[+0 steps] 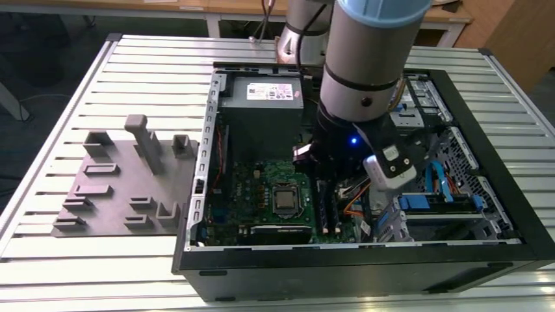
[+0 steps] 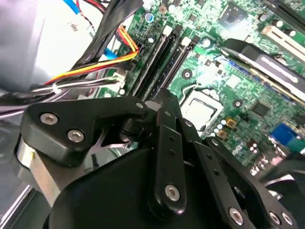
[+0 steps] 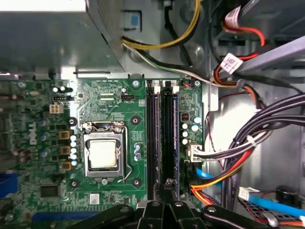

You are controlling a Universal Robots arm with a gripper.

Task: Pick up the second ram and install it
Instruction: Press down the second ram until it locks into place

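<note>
Gripper [image 3: 167,210] sits low inside the PC case [image 1: 485,260], fingers clenched together w/ tips just over the end of the RAM slots [image 3: 162,138]. The second ram [image 3: 173,138] stands seated in its slot, at 3 o'clock of the CPU socket [image 3: 104,153] in first wrist view. Gray tray [image 1: 121,188] lies outside the case, toward 9 o'clock in exterior view.

Slatted table with a tray and an open PC case

The table [image 1: 130,58] has a white top of long ribbed slats. A gray tray [image 1: 113,195] with raised blocks lies flat toward the exterior view's left, just beside the case. The black case [image 1: 347,270] lies on its side, open upward, over the middle and the exterior view's right, its front edge near the table's near edge.
</note>
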